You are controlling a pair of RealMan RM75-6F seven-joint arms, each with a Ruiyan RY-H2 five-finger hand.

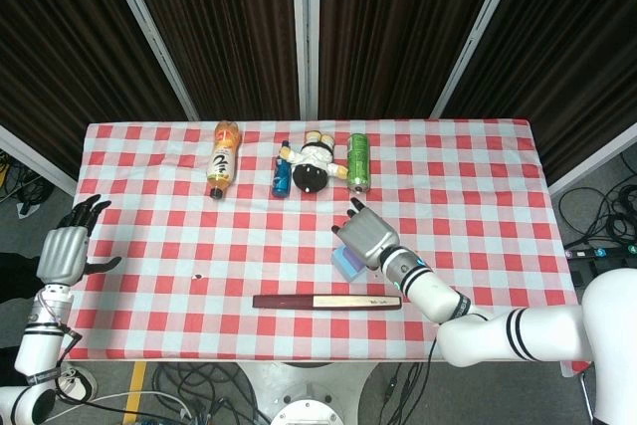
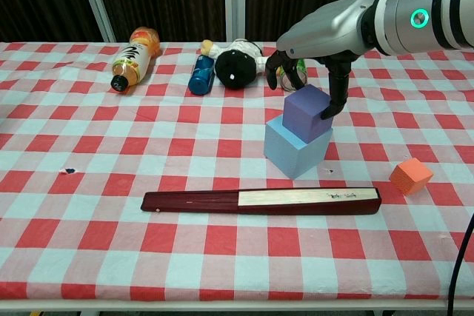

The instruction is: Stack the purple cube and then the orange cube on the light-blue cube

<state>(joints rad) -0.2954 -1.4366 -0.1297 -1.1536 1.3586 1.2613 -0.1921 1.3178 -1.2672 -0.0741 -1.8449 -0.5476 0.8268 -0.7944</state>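
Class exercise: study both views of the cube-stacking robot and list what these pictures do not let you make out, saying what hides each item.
- Head view: the purple cube is hidden under the right hand.
- Head view: the orange cube is hidden by the right arm.
- Chest view: the left hand is out of frame.
- Chest view: the green can is mostly hidden behind the right hand.

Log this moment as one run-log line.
purple cube on light-blue cube | right hand around it | orange cube on table | left hand idle
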